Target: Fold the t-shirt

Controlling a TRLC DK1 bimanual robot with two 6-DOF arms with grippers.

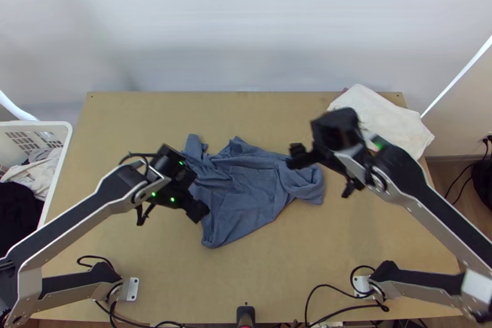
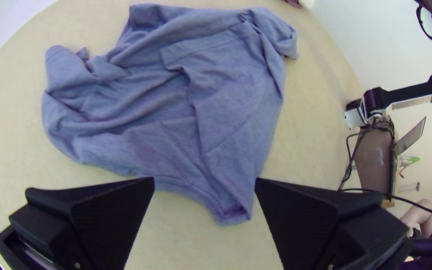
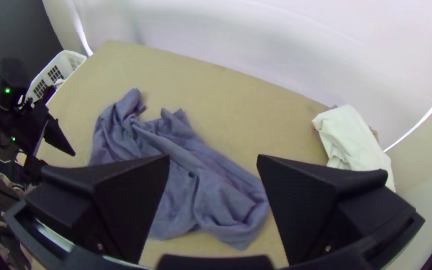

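The t-shirt of blue-grey fabric (image 1: 246, 189) lies on the light wooden table (image 1: 132, 116), around its middle. It is partly spread and partly bunched, with many creases. At its left end, the cloth stands up in thick folds, and at its right end it makes a loose, rounded heap. One corner, rather narrow, points to the near edge of the table.

The left gripper (image 1: 197, 195) is over the left side of the t-shirt. Its two black fingers are wide apart, and they grasp nothing. In the left wrist view, the narrow corner of the cloth appears between these fingers, but it is free.

The right gripper (image 1: 323, 174) is at the right end of the t-shirt. Its fingers are also well separated, and nothing is grasped by them.

At the far right corner of the table there is a white folded cloth (image 1: 384, 122), which goes a little over the edge. Something reddish comes out from behind it. Beside the left edge of the table is a white plastic basket (image 1: 66, 133), with light clothes (image 1: 37, 174) and a black cloth (image 1: 18, 211) inside.
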